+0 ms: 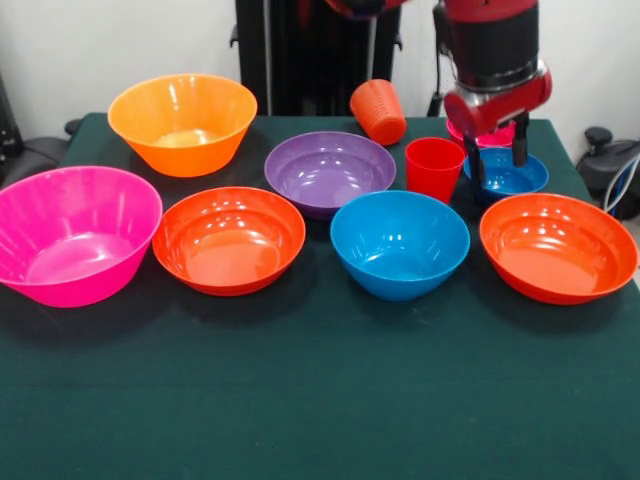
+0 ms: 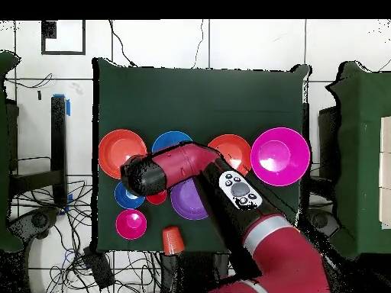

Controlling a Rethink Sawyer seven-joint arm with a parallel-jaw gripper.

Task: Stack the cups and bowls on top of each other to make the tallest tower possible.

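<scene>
My gripper (image 1: 498,158) hangs open just above the small blue bowl (image 1: 510,175) at the back right, one finger by its left rim, holding nothing. The small magenta bowl (image 1: 495,139) sits right behind it, mostly hidden. The red cup (image 1: 434,168) stands upright left of the small blue bowl. The orange cup (image 1: 378,110) lies tilted at the back. The bowls stand singly: big pink (image 1: 70,235), big yellow-orange (image 1: 182,120), purple (image 1: 330,170), medium blue (image 1: 400,243) and two red-orange (image 1: 229,238) (image 1: 558,245). No tower stands.
In the overhead view my arm (image 2: 229,191) lies across the purple bowl (image 2: 183,204) and hides the yellow-orange bowl. The table's edge (image 1: 600,140) is close behind the small bowls. Green cloth (image 1: 320,400) lies bare in front of the bowls.
</scene>
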